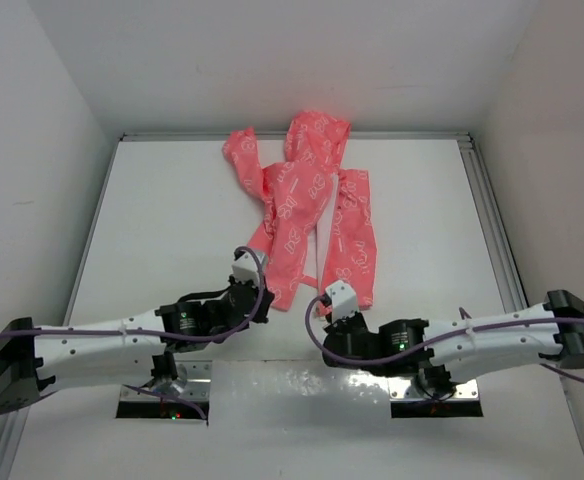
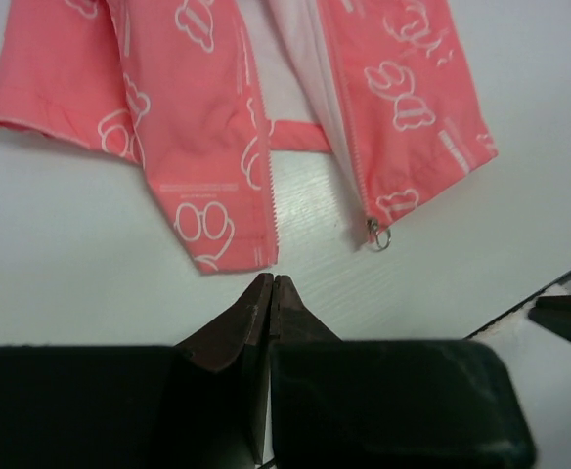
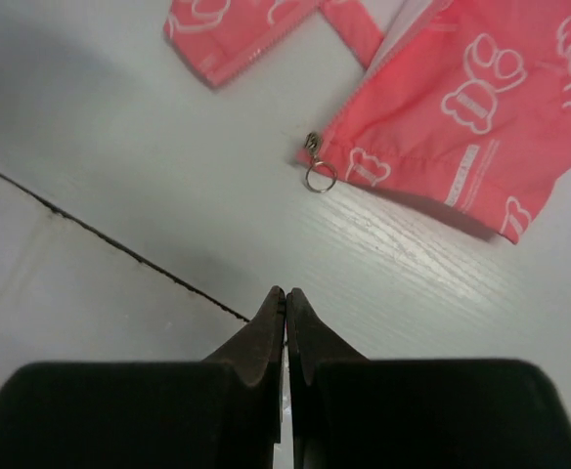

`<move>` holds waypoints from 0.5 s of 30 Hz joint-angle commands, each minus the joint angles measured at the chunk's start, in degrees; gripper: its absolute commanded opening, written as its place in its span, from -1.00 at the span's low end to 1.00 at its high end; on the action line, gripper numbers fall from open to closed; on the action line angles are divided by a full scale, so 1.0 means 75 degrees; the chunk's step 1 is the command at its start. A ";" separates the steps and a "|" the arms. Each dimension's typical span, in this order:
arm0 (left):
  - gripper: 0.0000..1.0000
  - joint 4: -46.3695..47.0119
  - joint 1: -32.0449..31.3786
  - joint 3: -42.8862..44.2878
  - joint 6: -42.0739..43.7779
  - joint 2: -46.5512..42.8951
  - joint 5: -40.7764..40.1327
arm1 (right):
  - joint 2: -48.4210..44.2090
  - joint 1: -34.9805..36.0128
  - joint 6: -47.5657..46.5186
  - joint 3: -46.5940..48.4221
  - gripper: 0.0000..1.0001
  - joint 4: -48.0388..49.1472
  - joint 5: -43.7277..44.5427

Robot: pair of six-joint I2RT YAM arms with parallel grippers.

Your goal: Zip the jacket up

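The coral-pink jacket [image 1: 302, 200] with white printed marks lies unzipped on the white table, hood end far, hem toward me. In the left wrist view its left front panel [image 2: 197, 127] ends just ahead of my left gripper [image 2: 271, 279], which is shut and empty above the table. The right panel [image 2: 403, 107] carries the zipper slider with a metal ring [image 2: 378, 236] at its hem corner. The ring [image 3: 318, 176] lies some way ahead of my right gripper [image 3: 285, 291], also shut and empty. From above, the left gripper [image 1: 265, 297] and right gripper [image 1: 328, 312] sit at the hem.
A dark seam [image 3: 109, 239] crosses the table near the right gripper. Metal rails run along the table's right edge [image 1: 492, 220] and left edge [image 1: 90, 230], with white walls behind and beside. The right gripper's tip [image 2: 564, 318] shows in the left wrist view.
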 commanded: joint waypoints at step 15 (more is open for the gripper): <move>-0.36 -0.0266 -0.0050 0.1857 0.0031 0.3832 -0.1049 | -0.2385 0.0225 0.0934 -0.0652 -1.00 -0.0279 0.1498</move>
